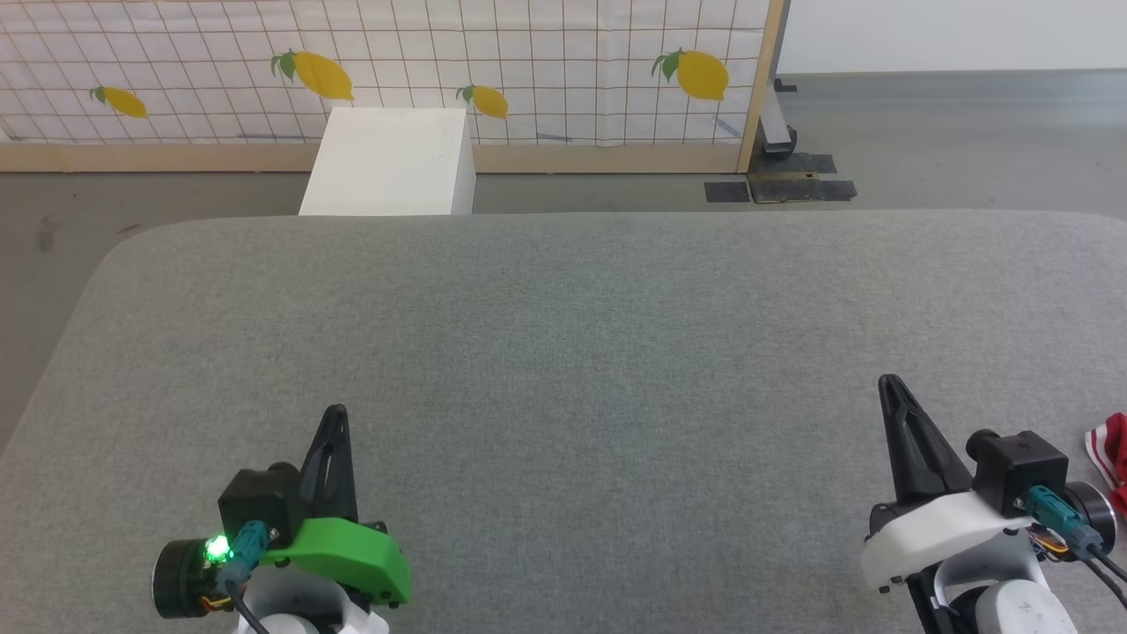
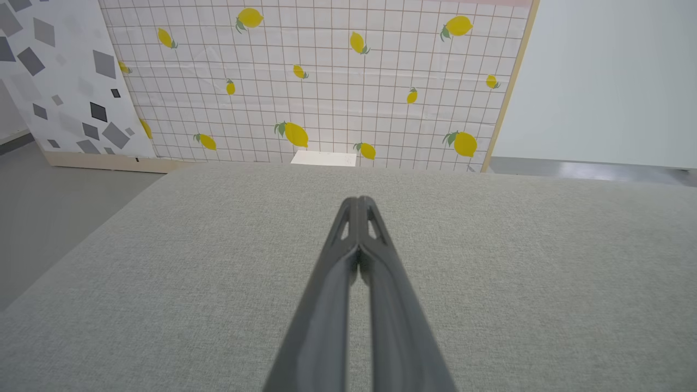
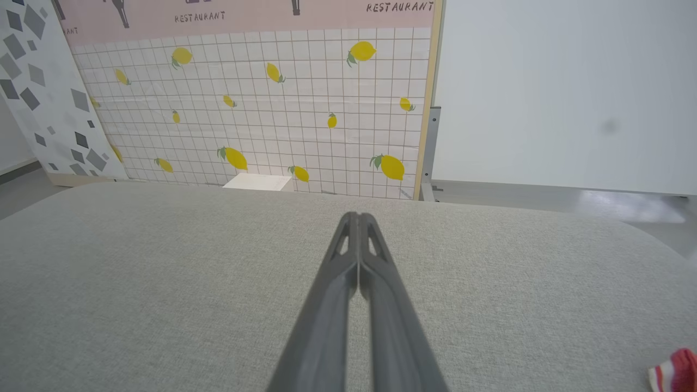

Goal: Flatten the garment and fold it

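A small piece of the garment (image 1: 1112,451), red with red-white striped trim, pokes in at the right edge of the head view, just right of my right arm. The same scrap of garment (image 3: 675,370) lies at the bottom right corner of the right wrist view. My left gripper (image 1: 336,414) rests at the lower left over the grey padded surface (image 1: 563,352), its fingers pressed together and empty. My right gripper (image 1: 889,383) at the lower right is likewise shut on nothing. Both pairs of fingertips meet in the wrist views, left gripper (image 2: 359,200) and right gripper (image 3: 358,215).
A white box (image 1: 387,161) stands on the floor just beyond the surface's far edge. Behind it runs a lemon-patterned grid panel (image 1: 396,70) with a wooden frame. Grey floor (image 1: 951,141) lies to the back right.
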